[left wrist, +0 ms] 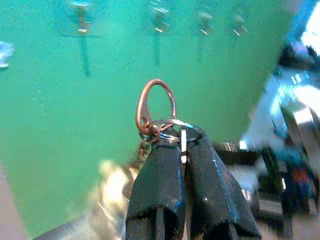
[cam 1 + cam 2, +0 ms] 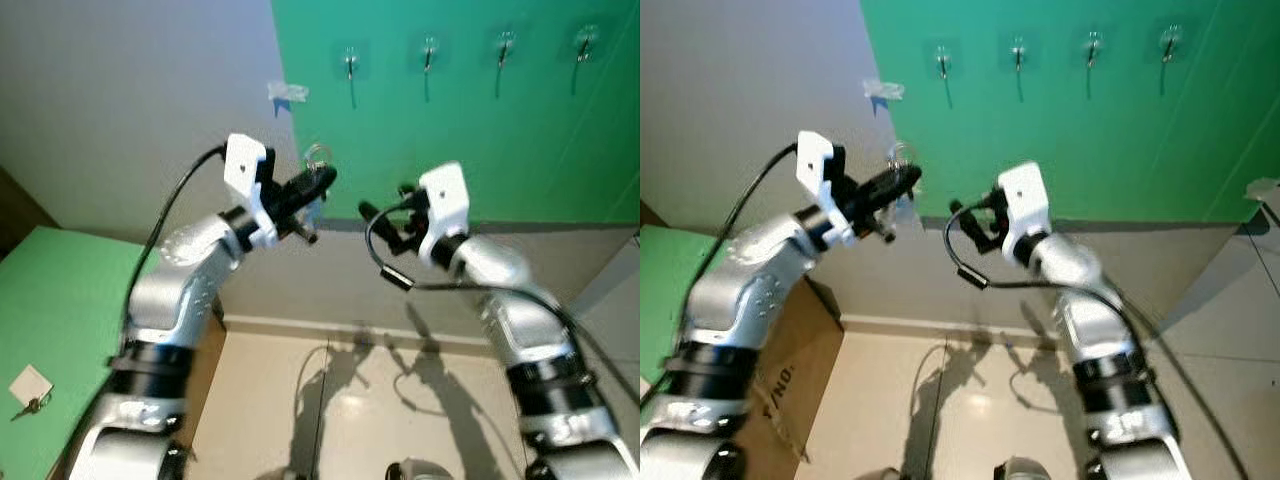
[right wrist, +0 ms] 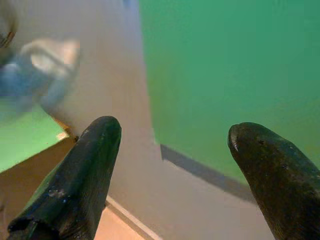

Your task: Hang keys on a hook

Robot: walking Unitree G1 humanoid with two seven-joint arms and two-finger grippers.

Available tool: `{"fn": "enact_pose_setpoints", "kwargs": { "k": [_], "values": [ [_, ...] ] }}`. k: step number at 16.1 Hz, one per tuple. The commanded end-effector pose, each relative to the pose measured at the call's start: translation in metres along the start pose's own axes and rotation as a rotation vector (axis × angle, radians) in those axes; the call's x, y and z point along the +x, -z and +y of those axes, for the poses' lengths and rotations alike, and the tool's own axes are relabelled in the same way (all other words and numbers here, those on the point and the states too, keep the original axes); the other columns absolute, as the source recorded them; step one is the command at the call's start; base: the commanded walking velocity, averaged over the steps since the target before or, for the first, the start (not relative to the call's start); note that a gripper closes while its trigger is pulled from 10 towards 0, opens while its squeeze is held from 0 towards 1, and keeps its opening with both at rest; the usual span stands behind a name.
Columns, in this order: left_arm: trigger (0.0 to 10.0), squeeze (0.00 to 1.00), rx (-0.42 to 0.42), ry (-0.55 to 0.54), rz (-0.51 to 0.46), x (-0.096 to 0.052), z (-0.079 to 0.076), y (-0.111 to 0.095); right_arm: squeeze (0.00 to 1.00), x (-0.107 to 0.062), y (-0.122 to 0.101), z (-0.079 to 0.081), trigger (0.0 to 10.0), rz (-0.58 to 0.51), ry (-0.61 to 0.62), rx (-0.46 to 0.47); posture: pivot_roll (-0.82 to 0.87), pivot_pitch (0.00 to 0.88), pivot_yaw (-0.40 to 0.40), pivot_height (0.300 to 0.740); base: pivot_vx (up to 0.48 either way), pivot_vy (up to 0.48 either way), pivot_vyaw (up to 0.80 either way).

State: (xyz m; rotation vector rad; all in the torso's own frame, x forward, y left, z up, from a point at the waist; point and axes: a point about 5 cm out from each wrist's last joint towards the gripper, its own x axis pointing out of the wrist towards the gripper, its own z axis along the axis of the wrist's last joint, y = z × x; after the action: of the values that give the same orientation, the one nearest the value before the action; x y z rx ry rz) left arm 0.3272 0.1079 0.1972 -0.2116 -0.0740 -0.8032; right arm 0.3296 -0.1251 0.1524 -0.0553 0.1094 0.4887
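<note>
Green wall panel point(image 2: 480, 150), four hooks point(image 2: 428, 52), left claw point(image 2: 318, 182) grasping keys point(image 1: 159, 125), right claw point(image 3: 175, 145) released

Left claw point(image 1: 182, 150) fingers pinched together on silver key ring point(image 1: 170, 131). Copper clasp point(image 1: 155, 105) sticks up from ring, keys point(image 1: 117, 175) blurred beside fingers. Green wall point(image 1: 100, 100) beyond with row of four hooks point(image 1: 160, 15), well apart.

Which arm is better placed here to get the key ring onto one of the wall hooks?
The left. Its pincer is shut on the key ring, with the copper clasp sticking up toward the row of hooks on the green wall. The right pincer is open and holds nothing.
</note>
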Motion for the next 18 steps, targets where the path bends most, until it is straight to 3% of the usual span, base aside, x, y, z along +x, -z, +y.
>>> {"fn": "enact_pose_setpoints", "kwargs": {
  "k": [1, 4, 6, 8, 9, 12, 14, 16, 18],
  "values": [
    [0.0, 0.0, -0.021, -0.042, -0.019, 0.0, 0.004, -0.001, 0.0, -0.001, 0.003, 0.0, 10.0, -0.023, 0.048, 0.024, -0.24, 0.069, 0.108, 0.74, 0.0, 0.0, 0.0],
    [0.0, 0.0, -0.04, -0.021, -0.004, 0.005, -0.003, 0.007, 0.0, -0.003, 0.018, 0.015, 10.0, -0.019, 0.059, 0.089, -0.24, 0.071, 0.113, 0.74, 0.0, 0.0, 0.0],
    [0.0, 0.0, 0.031, -0.058, 0.031, 0.009, 0.001, 0.011, 0.0, -0.003, 0.023, 0.028, 10.0, -0.035, 0.051, 0.146, -0.24, 0.069, 0.121, 0.74, 0.0, 0.0, 0.0],
    [0.0, 0.0, 0.132, -0.178, 0.038, 0.003, 0.011, 0.014, 0.0, -0.006, 0.02, 0.015, 10.0, -0.153, 0.22, 0.32, -0.24, 0.065, 0.123, 0.74, 0.0, 0.0, 0.0],
    [0.0, 0.0, 0.174, -0.249, 0.036, -0.005, 0.019, 0.016, 0.0, -0.012, 0.023, 0.005, 10.0, -0.183, 0.297, 0.34, -0.24, 0.056, 0.128, 0.74, 0.0, 0.0, 0.0],
    [0.0, 0.0, 0.181, -0.374, 0.0, -0.038, 0.028, 0.028, 0.0, -0.039, 0.035, -0.016, 10.0, -0.208, 0.416, 0.192, -0.22, 0.048, 0.127, 0.74, 0.0, 0.0, 0.0],
    [0.0, 0.0, 0.179, -0.426, 0.014, -0.058, 0.021, 0.048, 0.0, -0.053, 0.046, -0.021, 10.0, -0.194, 0.451, 0.083, -0.21, 0.041, 0.118, 0.74, 0.0, 0.0, 0.0],
    [0.0, 0.0, 0.116, -0.45, 0.049, -0.074, 0.01, 0.07, 0.0, -0.066, 0.06, -0.023, 10.0, -0.162, 0.491, 0.078, -0.2, 0.035, 0.108, 0.74, 0.0, 0.0, 0.0],
    [0.0, 0.0, 0.093, -0.434, 0.059, -0.079, -0.006, 0.082, 0.0, -0.074, 0.065, -0.022, 10.0, -0.16, 0.498, 0.08, -0.2, 0.033, 0.104, 0.74, 0.0, 0.0, 0.0]
  ]
}}
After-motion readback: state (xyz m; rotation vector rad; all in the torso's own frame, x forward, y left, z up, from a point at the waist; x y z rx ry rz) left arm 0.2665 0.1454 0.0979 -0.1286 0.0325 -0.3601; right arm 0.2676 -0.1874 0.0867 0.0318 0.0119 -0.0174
